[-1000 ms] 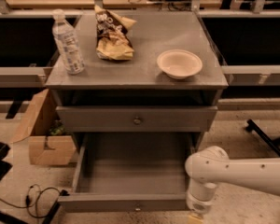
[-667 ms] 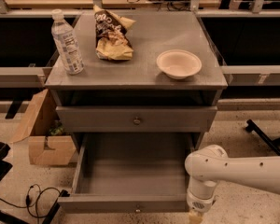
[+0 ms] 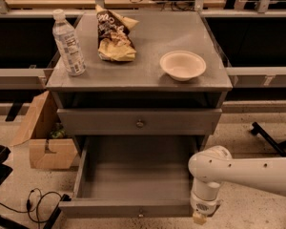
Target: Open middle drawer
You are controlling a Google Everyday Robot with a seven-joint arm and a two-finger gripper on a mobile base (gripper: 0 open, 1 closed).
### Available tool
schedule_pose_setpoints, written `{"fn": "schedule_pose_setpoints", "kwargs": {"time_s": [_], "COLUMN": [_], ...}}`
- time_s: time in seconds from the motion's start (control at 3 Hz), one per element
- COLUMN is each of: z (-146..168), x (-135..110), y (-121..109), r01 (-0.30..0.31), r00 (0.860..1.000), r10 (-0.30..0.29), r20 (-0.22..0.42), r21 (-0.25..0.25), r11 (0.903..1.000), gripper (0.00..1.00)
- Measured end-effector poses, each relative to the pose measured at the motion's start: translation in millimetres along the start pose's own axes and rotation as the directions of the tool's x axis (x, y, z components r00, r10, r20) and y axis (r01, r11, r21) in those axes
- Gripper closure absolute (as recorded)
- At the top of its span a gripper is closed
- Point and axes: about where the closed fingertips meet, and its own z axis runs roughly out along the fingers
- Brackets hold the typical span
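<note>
Little has moved since the earlier frames: the middle drawer (image 3: 133,175) stands pulled out just as far at the lower centre of the frame, its grey tray bare and its small knob (image 3: 141,213) on the front edge near the bottom. At the drawer's front right corner hangs the gripper (image 3: 199,217), pointing down at the lower right under the white arm (image 3: 248,168); whether it is apart or together cannot be told. Above, the closed drawer (image 3: 109,121) shows its own round knob. On the cabinet top (image 3: 148,75) stand a water bottle (image 3: 69,44) at upper left, a crumpled snack bag (image 3: 113,35) beside it, and a pale bowl (image 3: 182,65) to the right. A cardboard box (image 3: 43,137) sits on the floor at left.
</note>
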Motion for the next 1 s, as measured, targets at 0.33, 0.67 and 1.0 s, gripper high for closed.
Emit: {"fn": "schedule_pose_setpoints", "kwargs": {"time_s": [0.33, 0.67, 1.0], "z": [-2.6, -4.4, -7.6], "x": [-1.7, -4.1, -4.6], "y": [-2.7, -7.3, -5.0], "r01": [-0.004, -0.004, -0.014], "r00": [1.0, 1.0, 1.0], "r10": [0.004, 0.004, 0.014], "r20": [-0.001, -0.001, -0.002], "r21": [-0.004, -0.004, -0.013], "r11": [1.0, 1.0, 0.9998], "gripper": [1.0, 1.0, 1.0]}}
